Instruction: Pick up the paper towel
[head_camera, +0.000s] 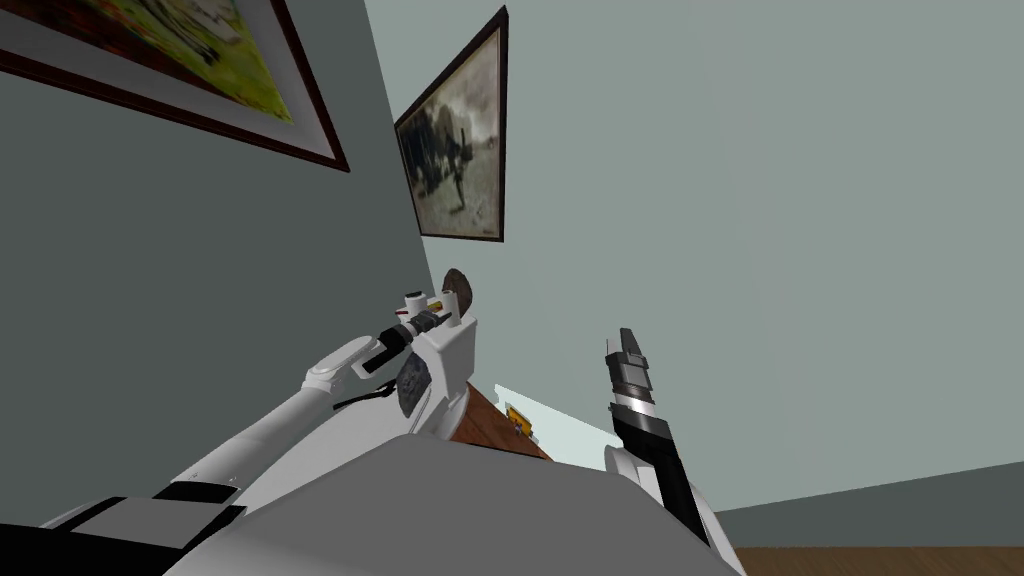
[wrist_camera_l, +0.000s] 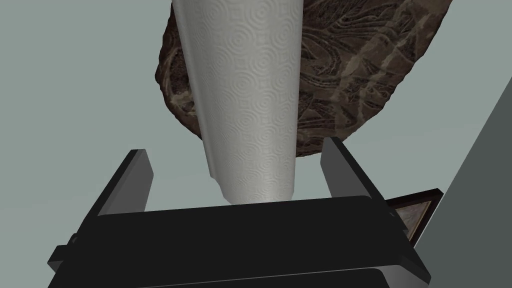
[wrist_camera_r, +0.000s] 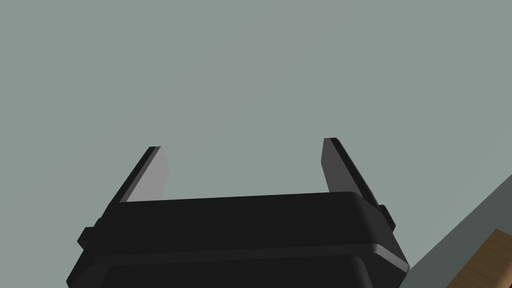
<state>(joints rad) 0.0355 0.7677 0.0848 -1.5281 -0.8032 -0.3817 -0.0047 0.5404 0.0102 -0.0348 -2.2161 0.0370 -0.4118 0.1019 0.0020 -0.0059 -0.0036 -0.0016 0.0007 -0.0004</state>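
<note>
Between the blades of the left gripper (wrist_camera_l: 235, 146) the paper towel roll (wrist_camera_l: 245, 100) is seen. It is white and embossed with ringed patterns, its near end lies close to the gripper's dark body, and its length runs away from it. The two fingers (wrist_camera_l: 340, 167) are spread wide and stand clear of the roll on either side; nothing is gripped yet.

The roll is judged to be light and soft. The outer sheets would give under pressure and could slide or unwind, while the wound body should keep its shape. It is best taken across its middle, on opposite sides of the cylinder, with a firm but moderate squeeze. The seam that shows along one side is better avoided. Little fragility is expected, though a hard pinch would dent it.

Behind the roll's far end a dark brown carved disc (wrist_camera_l: 350, 75) is seen. Whether it touches the roll, or is a holder's base, cannot be told.

Farther out, in the head view, a brown wooden surface (head_camera: 495, 425) is made out below the left arm, with a small yellow object (head_camera: 518, 418) on it. The right gripper (wrist_camera_r: 242, 145) is held raised at the robot's right, its fingers likewise wide apart and empty.
</note>
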